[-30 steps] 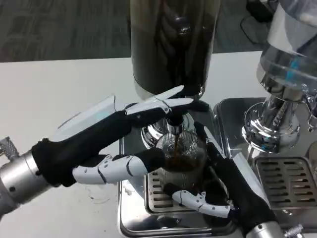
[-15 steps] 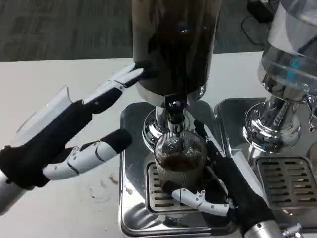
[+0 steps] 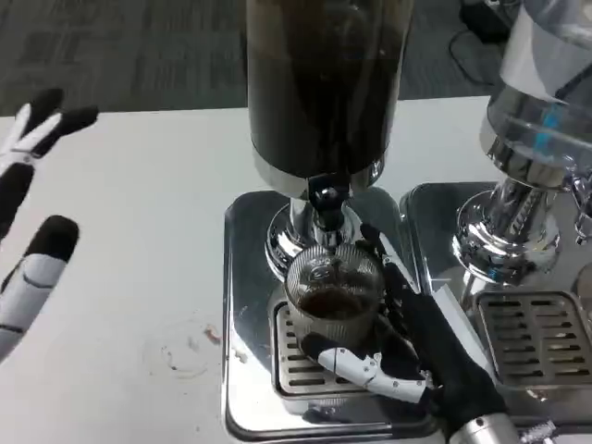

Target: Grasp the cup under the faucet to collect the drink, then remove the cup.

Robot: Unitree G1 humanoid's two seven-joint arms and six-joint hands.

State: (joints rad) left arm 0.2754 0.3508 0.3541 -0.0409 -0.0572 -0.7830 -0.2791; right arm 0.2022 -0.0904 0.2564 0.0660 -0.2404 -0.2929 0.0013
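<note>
My right hand reaches around the ribbed glass cup from the right side: the black palm lies against the cup's right wall, one white and black finger curls across the front of its base, and others reach up along its far right side. The grip is still mostly open around the glass. The cup stands upright on the slotted drip grate of the steel tray, directly below the faucet of the dark drink dispenser. Dark liquid fills roughly the lower part of the cup; the upper part of the glass is clear. I cannot tell whether any stream is falling from the spout.

My left hand hovers at the far left edge over the white table, well apart from the dispenser and the cup. Its fingers are spread, black tips pointing up and right, and it holds nothing.

A faint ring stain and a small brown spot mark the table just left of the tray. To the right stands a second dispenser with a clear tank and chrome base, over its own tray and grate.
</note>
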